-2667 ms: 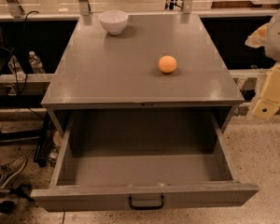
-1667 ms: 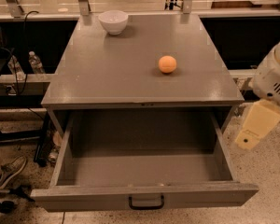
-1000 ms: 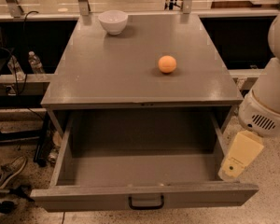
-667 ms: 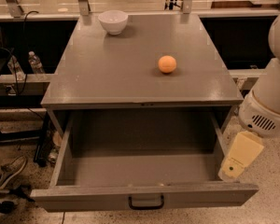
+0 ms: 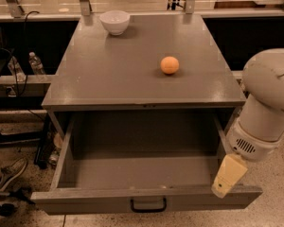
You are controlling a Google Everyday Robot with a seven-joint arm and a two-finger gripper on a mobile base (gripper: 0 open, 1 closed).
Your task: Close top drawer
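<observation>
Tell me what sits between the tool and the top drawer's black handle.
Only the bare front edge of the top drawer, in the camera view. The tool hangs at its right front corner; the handle sits mid-front.

Dim, warm overhead light. Soft sheen on the desk (image 5: 113, 72) top. The orange ball (image 5: 169, 65) casts a small shadow. The top drawer (image 5: 99, 205) is darkest at its back. The gripper (image 5: 228, 178), at the drawer's front-right corner, is evenly lit.

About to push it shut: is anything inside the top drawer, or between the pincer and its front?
Nothing visible. The top drawer is pulled out and looks empty; the pincer is at its right front corner. The orange ball sits on the cabinet top.
</observation>
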